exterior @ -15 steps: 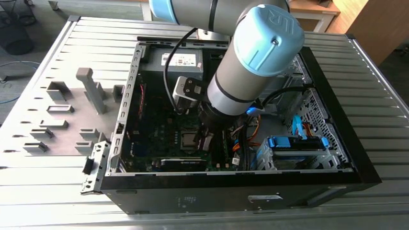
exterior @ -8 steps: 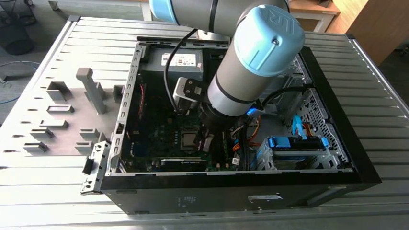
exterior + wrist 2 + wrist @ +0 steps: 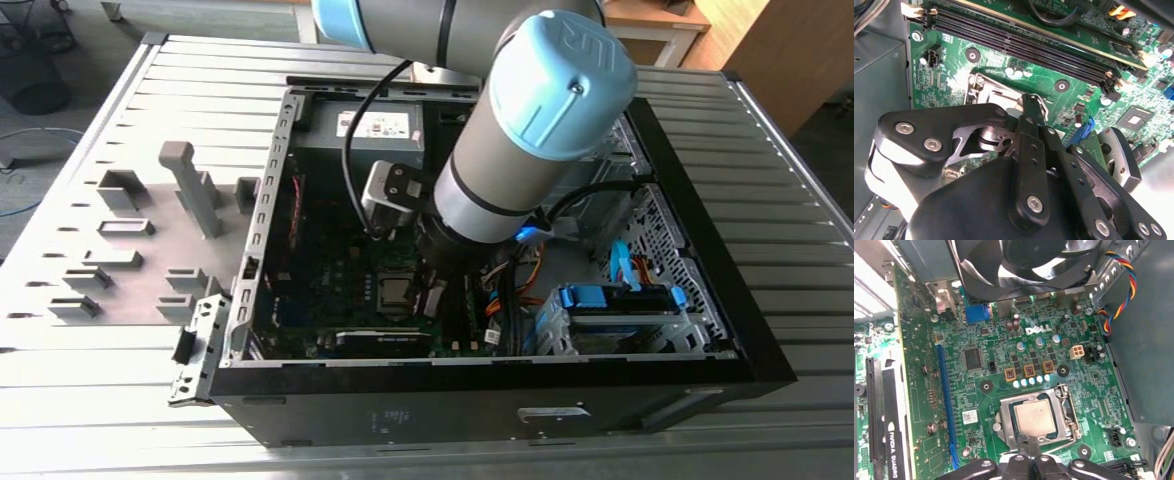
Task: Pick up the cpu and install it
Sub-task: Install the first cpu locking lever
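Observation:
The cpu (image 3: 1035, 418), a flat square chip with a silvery top, lies in the socket on the green motherboard (image 3: 1004, 347), and the dark metal socket frame (image 3: 1004, 412) sits around it. In the exterior view the cpu (image 3: 396, 292) shows as a small pale square inside the open computer case (image 3: 694, 345). My gripper (image 3: 1029, 450) hangs just over the socket's edge, beside the chip, with its fingers together and nothing between them. In the second wrist view the gripper (image 3: 1031, 107) points its tip at the socket frame (image 3: 985, 89).
A large black fan (image 3: 1019, 265) stands at one side of the socket and black memory slots (image 3: 1019, 42) at another. A graphics card (image 3: 891, 420), coloured cables (image 3: 1121, 285) and a blue drive cage (image 3: 617, 300) crowd the case. Grey holder blocks (image 3: 187, 190) stand on the table at the exterior view's left.

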Tool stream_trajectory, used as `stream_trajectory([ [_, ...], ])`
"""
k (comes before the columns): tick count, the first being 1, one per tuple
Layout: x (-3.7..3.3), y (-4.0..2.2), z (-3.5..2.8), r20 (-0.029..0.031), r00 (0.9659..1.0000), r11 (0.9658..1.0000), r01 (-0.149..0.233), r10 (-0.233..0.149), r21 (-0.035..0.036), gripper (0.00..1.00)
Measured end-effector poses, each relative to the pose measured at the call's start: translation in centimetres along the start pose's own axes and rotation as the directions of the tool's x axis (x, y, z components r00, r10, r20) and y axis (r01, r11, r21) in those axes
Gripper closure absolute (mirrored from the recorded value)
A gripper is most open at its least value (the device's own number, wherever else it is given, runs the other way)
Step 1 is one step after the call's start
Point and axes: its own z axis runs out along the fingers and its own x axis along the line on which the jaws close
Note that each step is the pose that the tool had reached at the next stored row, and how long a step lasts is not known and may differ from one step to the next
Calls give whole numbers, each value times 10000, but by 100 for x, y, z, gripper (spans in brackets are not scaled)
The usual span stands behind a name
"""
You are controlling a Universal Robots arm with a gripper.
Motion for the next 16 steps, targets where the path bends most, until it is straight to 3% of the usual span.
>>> stream_trajectory([
  [5,1,-2,3,47,9997,9997,-235,235,9,89],
  [16,-3,-35,23,21,9996,9996,-273,273,18,89],
])
